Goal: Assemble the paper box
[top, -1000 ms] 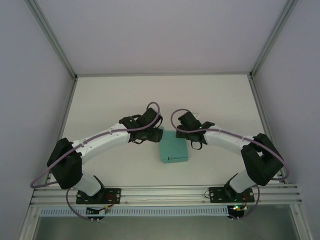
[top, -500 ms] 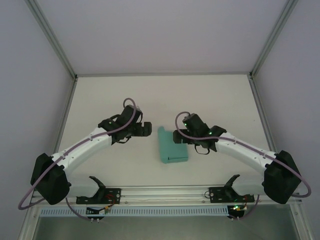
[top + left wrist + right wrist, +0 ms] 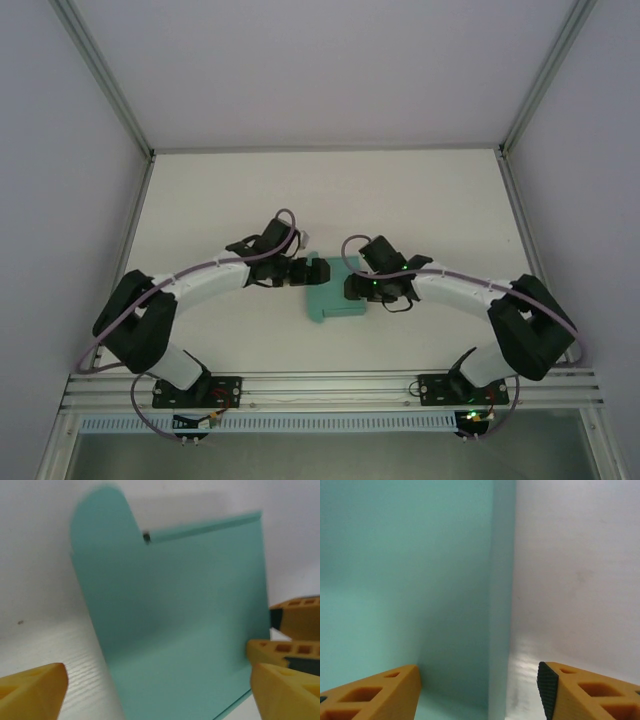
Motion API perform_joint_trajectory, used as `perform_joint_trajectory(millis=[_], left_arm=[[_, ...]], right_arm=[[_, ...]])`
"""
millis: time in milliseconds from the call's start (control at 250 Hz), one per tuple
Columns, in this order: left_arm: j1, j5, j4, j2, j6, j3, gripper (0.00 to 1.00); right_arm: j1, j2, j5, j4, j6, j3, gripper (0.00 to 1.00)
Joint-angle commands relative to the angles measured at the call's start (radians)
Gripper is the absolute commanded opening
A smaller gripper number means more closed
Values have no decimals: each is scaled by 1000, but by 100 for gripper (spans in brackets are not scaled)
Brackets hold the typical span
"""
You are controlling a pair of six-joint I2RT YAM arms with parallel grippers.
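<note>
Near the middle of the table (image 3: 420,200), between the two arms, the paper box (image 3: 337,300) lay flat. Its long axis ran roughly from far to near with a slight tilt, so each arm faced one of its long sides. The left gripper (image 3: 308,271) stood at the box's far left corner with its jaws spread wide and nothing pinched. Its wrist view looked straight onto the broad teal face, where a rounded flap (image 3: 102,520) projected past one corner, and the box's near end sat about level with the two yellow fingers (image 3: 32,692). The right gripper (image 3: 358,285) was at the opposite long side, jaws also apart. In its wrist view one finger hung over the teal top and the other over bare table, with the box's side wall running between them, and neither pad could be seen touching card. The right arm looked the nearer of the two, already astride an edge it could close on. The left had the box just ahead of its open jaws, towards the right, and any push or fold from it would probably travel across the short axis against the right gripper's hold.
</note>
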Motion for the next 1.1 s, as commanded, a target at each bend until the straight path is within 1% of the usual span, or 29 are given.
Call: perform_joint_trajectory(millis=[0, 108, 220, 323, 427, 511, 571, 627, 735, 807, 950, 1046, 1098], left_arm=[[-4, 31, 35, 34, -44, -31, 86], [-2, 23, 55, 73, -64, -45, 79], [-3, 26, 94, 116, -78, -48, 74], [-2, 43, 139, 145, -92, -48, 64], [1, 17, 141, 166, -115, -55, 51], [9, 12, 147, 180, -136, -72, 45], [18, 27, 167, 185, -150, -91, 42], [29, 29, 182, 181, -163, -111, 35], [50, 33, 203, 168, -178, -144, 32], [70, 51, 236, 162, -193, -172, 27], [120, 121, 333, 157, -218, -245, 24], [124, 114, 336, 137, -200, -263, 22], [128, 119, 372, 123, -203, -285, 20]], right_arm=[[-23, 64, -47, 63, 8, -39, 63], [-34, 68, -77, 126, 14, -68, 63], [-59, 69, -108, 156, 11, -87, 63], [-72, 55, -140, 202, 13, -111, 63], [-99, 7, -174, 271, 44, -149, 68], [-135, -25, -244, 358, 85, -182, 73], [-150, -36, -289, 389, 98, -186, 76], [-153, -42, -305, 396, 103, -181, 79], [-163, -28, -328, 390, 118, -162, 85], [-174, -7, -355, 400, 133, -154, 86], [-182, 26, -405, 453, 175, -153, 88], [-184, 26, -407, 448, 173, -146, 88], [-185, 30, -413, 446, 171, -141, 89]])
